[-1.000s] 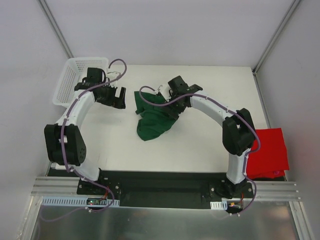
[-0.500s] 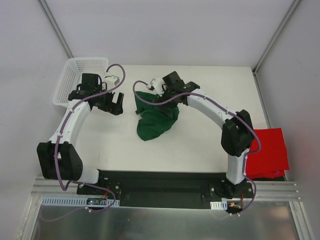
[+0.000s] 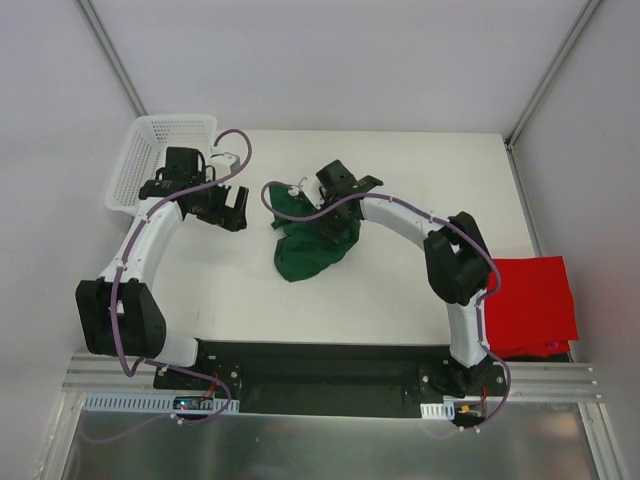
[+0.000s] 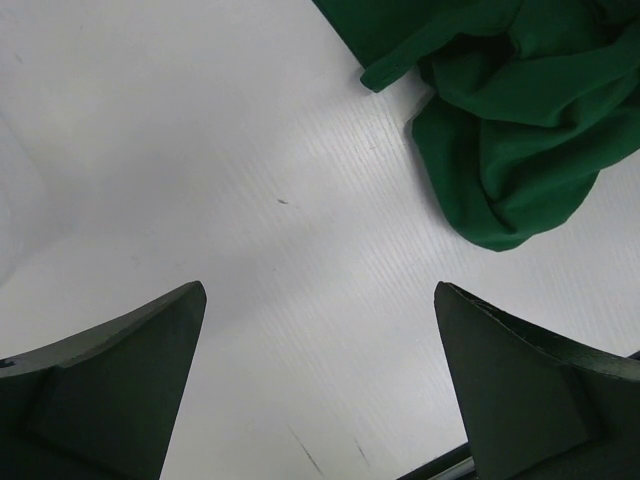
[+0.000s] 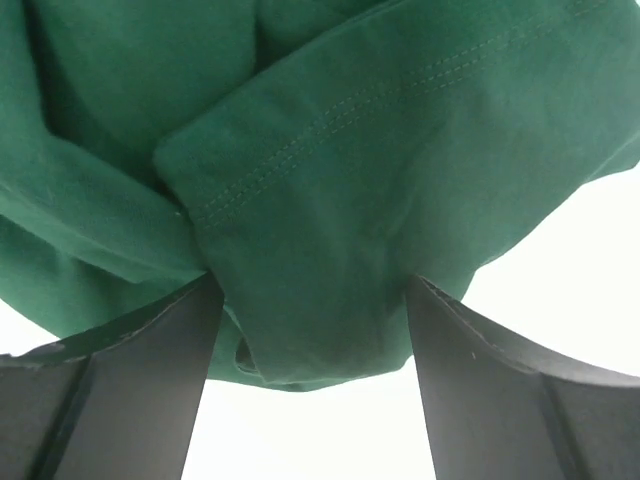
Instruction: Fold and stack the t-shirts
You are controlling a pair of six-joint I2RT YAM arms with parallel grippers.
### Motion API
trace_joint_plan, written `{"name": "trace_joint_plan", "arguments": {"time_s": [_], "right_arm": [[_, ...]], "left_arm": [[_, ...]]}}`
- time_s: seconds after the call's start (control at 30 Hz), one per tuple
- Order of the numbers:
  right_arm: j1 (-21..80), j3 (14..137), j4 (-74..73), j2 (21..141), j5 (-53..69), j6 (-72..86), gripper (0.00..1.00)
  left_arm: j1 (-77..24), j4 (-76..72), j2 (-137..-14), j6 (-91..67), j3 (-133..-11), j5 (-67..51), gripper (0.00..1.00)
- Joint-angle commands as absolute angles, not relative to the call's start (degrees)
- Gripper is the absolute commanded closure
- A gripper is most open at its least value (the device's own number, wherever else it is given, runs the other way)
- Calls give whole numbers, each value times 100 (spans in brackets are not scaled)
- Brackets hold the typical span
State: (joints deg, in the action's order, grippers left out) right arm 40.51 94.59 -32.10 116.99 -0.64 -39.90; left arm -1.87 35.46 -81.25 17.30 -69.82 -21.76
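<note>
- Right gripper (image 5: 312, 290): jaws apart astride a hemmed fold of the green t-shirt (image 3: 312, 240), crumpled mid-table; pinch one layer at the hem, I judge, not the bunch
- Left gripper (image 4: 320, 295): wide open, empty, left of it; should take the opposite hem
- Red t-shirt (image 3: 535, 305) lies flat, near right

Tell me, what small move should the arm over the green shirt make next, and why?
Probably close the right fingers. They stand apart with a stitched edge of the crumpled green shirt bunched between them, so pinching there should give a hold for spreading it flat.
</note>
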Motion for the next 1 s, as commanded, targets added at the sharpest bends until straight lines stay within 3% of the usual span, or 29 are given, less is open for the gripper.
{"name": "trace_joint_plan", "arguments": {"time_s": [0.0, 0.13, 0.27, 0.37, 0.4, 0.57, 0.63, 0.7, 0.8, 0.97], "right_arm": [[4069, 9422, -2936, 11233, -632, -4025, 26], [4069, 9387, -2839, 10917, -1001, -4139, 32], [4061, 9395, -2716, 10741, -1309, -4210, 45], [4069, 9431, -2707, 10723, -1362, -4201, 72], [4069, 9439, -2707, 10757, -1371, -4201, 88], [4061, 9457, -2865, 10890, -1371, -4166, 97], [4061, 9448, -2874, 10890, -1327, -4140, 94], [4052, 9448, -2953, 10907, -1196, -4070, 79], [4061, 9457, -3067, 10969, -1020, -3973, 68], [4061, 9404, -3085, 11047, -765, -3850, 63]], "left_arm": [[-193, 3498, -8489, 1644, -7251, -2390, 1], [-193, 3419, -8604, 1591, -7277, -2469, 1], [-193, 3358, -8613, 1556, -7207, -2531, 1], [-193, 3296, -8596, 1547, -7093, -2523, 1], [-193, 3287, -8578, 1564, -7075, -2531, 1], [-193, 3208, -8508, 1608, -6909, -2496, 1], [-193, 3199, -8490, 1617, -6882, -2487, 1], [-193, 3173, -8481, 1626, -6847, -2505, 1], [-193, 3155, -8490, 1626, -6829, -2522, 1], [-193, 3129, -8517, 1617, -6759, -2523, 1]]}}
